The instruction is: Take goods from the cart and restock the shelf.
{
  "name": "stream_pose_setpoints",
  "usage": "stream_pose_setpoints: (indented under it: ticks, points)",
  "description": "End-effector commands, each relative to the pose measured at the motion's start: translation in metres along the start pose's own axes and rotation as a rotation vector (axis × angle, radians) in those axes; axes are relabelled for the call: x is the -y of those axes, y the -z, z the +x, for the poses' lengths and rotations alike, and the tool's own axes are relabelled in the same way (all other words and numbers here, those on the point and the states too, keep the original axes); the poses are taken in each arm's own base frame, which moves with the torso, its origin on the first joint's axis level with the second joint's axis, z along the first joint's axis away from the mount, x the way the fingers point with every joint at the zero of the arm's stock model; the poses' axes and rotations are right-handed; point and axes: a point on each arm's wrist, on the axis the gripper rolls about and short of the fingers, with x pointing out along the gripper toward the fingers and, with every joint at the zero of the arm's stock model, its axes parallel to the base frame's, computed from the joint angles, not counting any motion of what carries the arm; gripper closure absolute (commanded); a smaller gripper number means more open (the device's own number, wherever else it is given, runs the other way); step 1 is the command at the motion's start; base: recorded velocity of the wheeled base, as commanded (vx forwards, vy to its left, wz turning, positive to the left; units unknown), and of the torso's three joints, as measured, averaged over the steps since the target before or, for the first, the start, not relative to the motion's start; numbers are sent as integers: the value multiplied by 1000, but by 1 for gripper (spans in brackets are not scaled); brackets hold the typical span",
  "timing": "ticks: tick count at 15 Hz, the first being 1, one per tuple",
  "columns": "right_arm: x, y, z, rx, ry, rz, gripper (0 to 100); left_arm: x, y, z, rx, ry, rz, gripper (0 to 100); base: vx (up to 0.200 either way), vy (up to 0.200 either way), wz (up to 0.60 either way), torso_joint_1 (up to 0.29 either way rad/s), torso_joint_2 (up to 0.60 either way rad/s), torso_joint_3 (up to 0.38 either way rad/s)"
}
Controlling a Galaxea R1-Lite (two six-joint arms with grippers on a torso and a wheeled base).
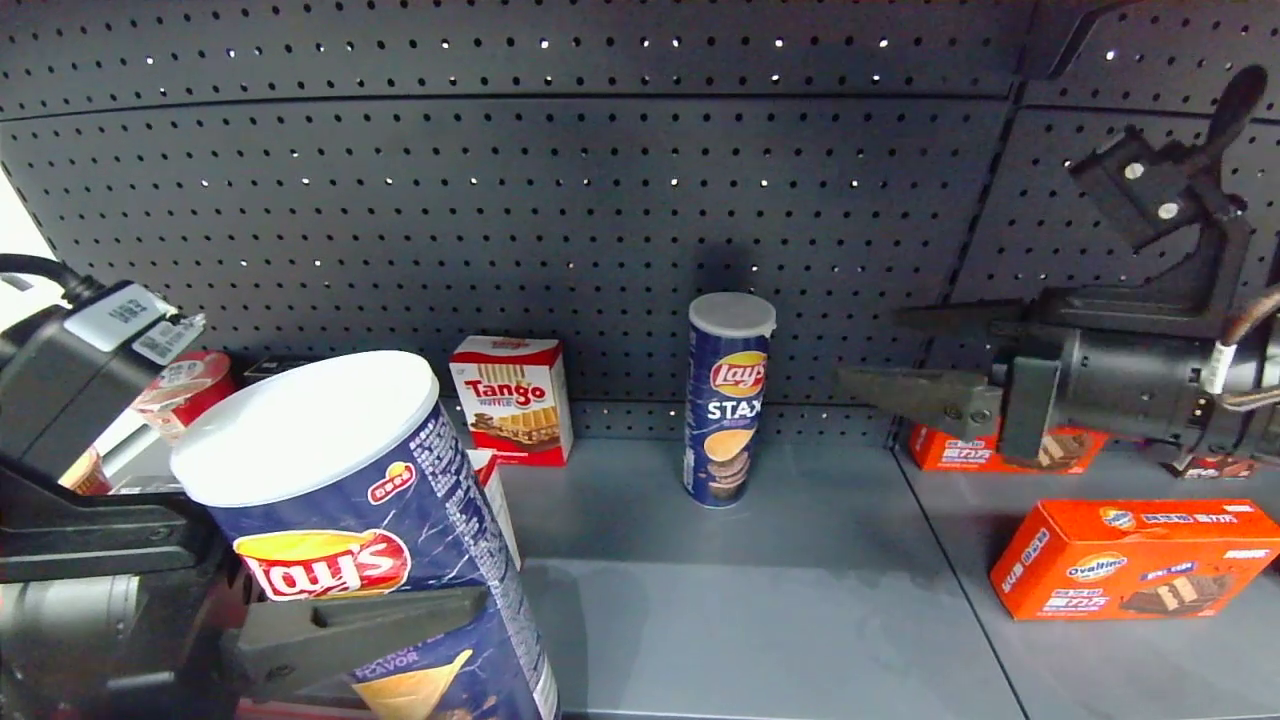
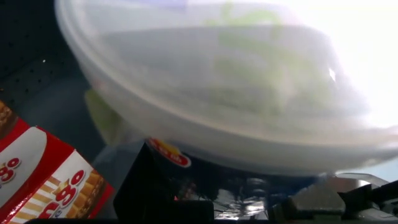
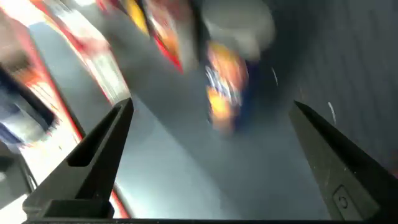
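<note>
Your left tool (image 1: 385, 575) clamps one chips can (image 1: 340, 480); your right tool (image 1: 882, 352) stands wide open, empty, near a second can (image 1: 728, 400). Two orange boxes (image 1: 1135, 555) (image 1: 1005, 448), one wafer box (image 1: 512, 400).

The upright chip can (image 1: 729, 400) at the back of the shelf (image 1: 800, 580) carries a round red-and-yellow brand logo with a white word in capitals under it. The nearer chip can (image 1: 370, 520) bears the same logo right way up, a small red oval mark above it, columns of fine white print down its side and a pale word low on its front. The wafer box (image 1: 512, 398) has its brand name in red letters on white, with a smaller word beneath. The front orange box (image 1: 1135, 558) shows an oval logo and white characters; the rear orange box (image 1: 1000, 450) shows white characters. Two white stickers (image 1: 140, 325) on the black housing (image 1: 60, 385) hold print too small to read.
</note>
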Motion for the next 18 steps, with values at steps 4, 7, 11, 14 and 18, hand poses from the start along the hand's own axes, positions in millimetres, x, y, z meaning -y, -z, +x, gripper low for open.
stream_pose_setpoints:
  ticks: [4,7,11,14,18]
  points:
    - [26,24,40,23,-139,-49,0,0,2,0,-4,4,-6,100,0,0,0,0,0,0]
    - [32,32,46,6,-154,-73,0,0,1,0,-1,5,-4,100,0,0,0,0,0,0]
    - [40,41,54,-21,-146,-58,0,1,-1,0,6,21,1,100,0,0,0,0,0,0]
    - [46,52,61,-53,-138,-39,0,1,-2,0,8,26,2,100,0,0,0,0,0,0]
    - [60,69,77,-79,-128,-20,0,1,-2,0,8,35,1,100,0,0,0,0,0,0]
